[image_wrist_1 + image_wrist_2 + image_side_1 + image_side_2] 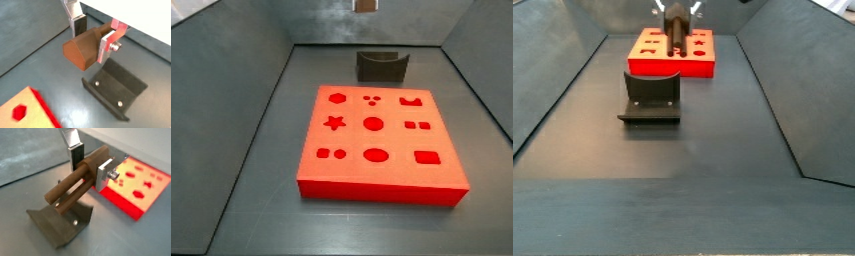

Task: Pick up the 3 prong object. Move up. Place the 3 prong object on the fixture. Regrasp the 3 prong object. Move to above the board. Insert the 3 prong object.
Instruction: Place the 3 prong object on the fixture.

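My gripper is shut on the 3 prong object, a tan-brown blocky peg held between the silver fingers. In a wrist view its long prongs point down toward the fixture. The dark fixture stands on the floor below the held piece, apart from it. In a side view the gripper hangs high over the fixture. The orange-red board with its shaped holes lies beside the fixture; only the gripper's tip shows at the frame's top edge.
Sloping grey walls close in the floor on both sides. A corner of the board shows in a wrist view, and its holed face in the other.
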{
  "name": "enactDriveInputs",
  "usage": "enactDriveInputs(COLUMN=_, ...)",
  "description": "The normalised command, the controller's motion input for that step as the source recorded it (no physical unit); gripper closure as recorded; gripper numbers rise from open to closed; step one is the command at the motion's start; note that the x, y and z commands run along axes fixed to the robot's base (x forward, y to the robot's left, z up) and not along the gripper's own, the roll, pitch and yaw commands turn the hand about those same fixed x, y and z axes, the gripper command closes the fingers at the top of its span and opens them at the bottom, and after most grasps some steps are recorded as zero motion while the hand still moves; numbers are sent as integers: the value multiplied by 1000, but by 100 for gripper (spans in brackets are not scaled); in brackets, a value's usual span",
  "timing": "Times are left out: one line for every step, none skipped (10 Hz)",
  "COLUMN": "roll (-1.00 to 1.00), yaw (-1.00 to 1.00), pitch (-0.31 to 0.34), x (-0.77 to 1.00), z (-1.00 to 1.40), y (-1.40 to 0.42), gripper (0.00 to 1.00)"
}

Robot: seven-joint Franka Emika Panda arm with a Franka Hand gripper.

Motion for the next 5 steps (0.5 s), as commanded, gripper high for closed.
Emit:
enactDriveInputs(roll=-1000, yaw=4, pitch=74, x=850, z=118, y=4, gripper=100)
enactDriveInputs(roll=-1000, yaw=-13, pitch=92, x=743, z=51, y=23, gripper=100)
enactDriveInputs(roll=-1000, yaw=-28, pitch=107, x=666, z=10, y=37, gripper=100)
enactDriveInputs(roll=-1000, yaw=-51, pitch=123, x=574, z=-15, y=46, gripper=100)
enactDriveInputs(roll=-1000, yaw=-73, pitch=137, x=505, z=-16, y=47, gripper=100)
